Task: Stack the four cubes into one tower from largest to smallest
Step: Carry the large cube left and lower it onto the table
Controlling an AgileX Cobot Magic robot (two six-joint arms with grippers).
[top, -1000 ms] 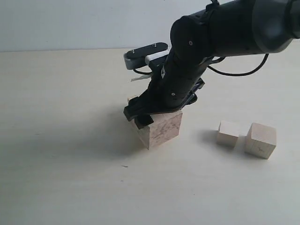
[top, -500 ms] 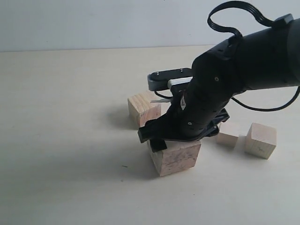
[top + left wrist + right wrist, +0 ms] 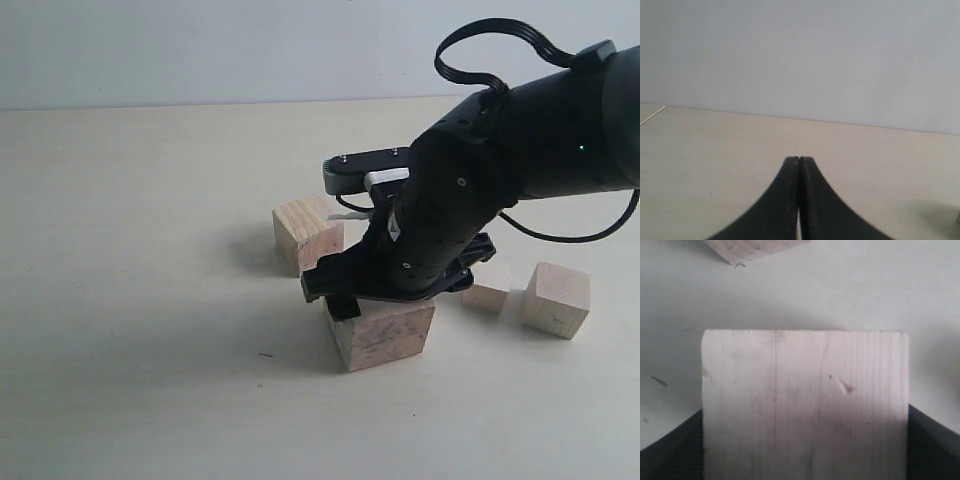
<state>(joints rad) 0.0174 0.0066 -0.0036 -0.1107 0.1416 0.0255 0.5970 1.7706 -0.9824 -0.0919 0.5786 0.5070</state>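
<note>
The largest cube (image 3: pixel 385 335), pinkish-tan with dark specks, sits low at the table's front middle. My right gripper (image 3: pixel 385 302) is shut on it from above, and one dark finger (image 3: pixel 343 307) shows on its left face. In the right wrist view this cube (image 3: pixel 805 395) fills the space between the fingers (image 3: pixel 672 455). The second speckled cube (image 3: pixel 308 232) stands behind and to the left, apart from it. The smallest pale cube (image 3: pixel 490 290) and the larger pale cube (image 3: pixel 556 298) stand at the right. My left gripper (image 3: pixel 799 160) is shut and holds nothing.
The table surface (image 3: pixel 130 330) is pale beige, with a light wall behind it. A corner of the second cube (image 3: pixel 752 249) shows at the edge of the right wrist view. My right arm (image 3: pixel 520 140) hangs over the middle right and partly hides the smallest cube.
My right gripper has carried the largest cube forward and to the right, away from the second cube, which it uncovered. It has settled slightly lower in the last half second.
</note>
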